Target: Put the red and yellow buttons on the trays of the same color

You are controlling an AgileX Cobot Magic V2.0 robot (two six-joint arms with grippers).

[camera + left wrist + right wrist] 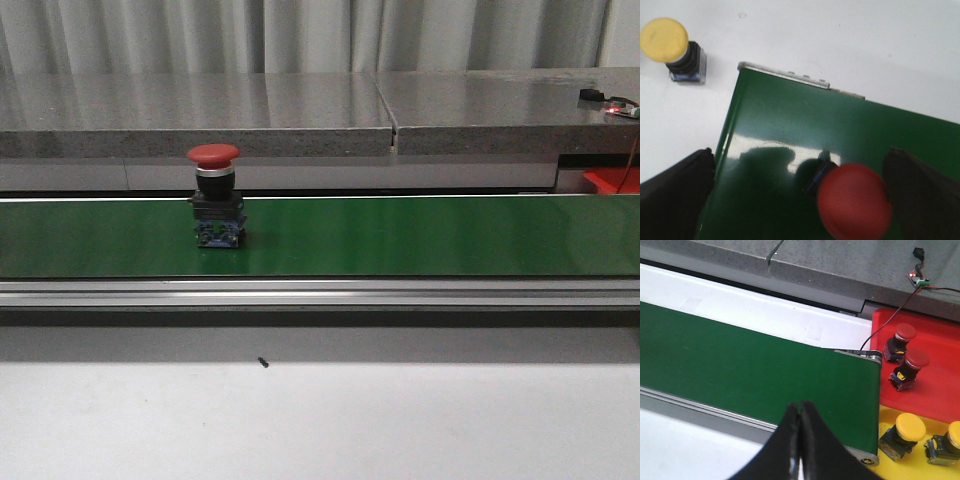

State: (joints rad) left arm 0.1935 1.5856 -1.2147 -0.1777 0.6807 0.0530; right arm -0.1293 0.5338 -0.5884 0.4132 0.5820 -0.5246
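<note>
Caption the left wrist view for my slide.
Open left gripper above a red button on the green belt; yellow button off the belt.

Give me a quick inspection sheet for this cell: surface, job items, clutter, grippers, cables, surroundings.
Surface: glossy green conveyor belt, white table in front.
Job's things: red mushroom-head push button upright on belt; one yellow-capped push button on the white surface off the belt end; red plastic tray holds two red buttons; yellow tray holds two yellow ones.
Clutter: small dark speck on table.
Grippers: left gripper open, above the red button; right gripper shut, empty.
Cables: thin wires from small circuit board.
Surroundings: grey stone ledge, curtain behind.
</note>
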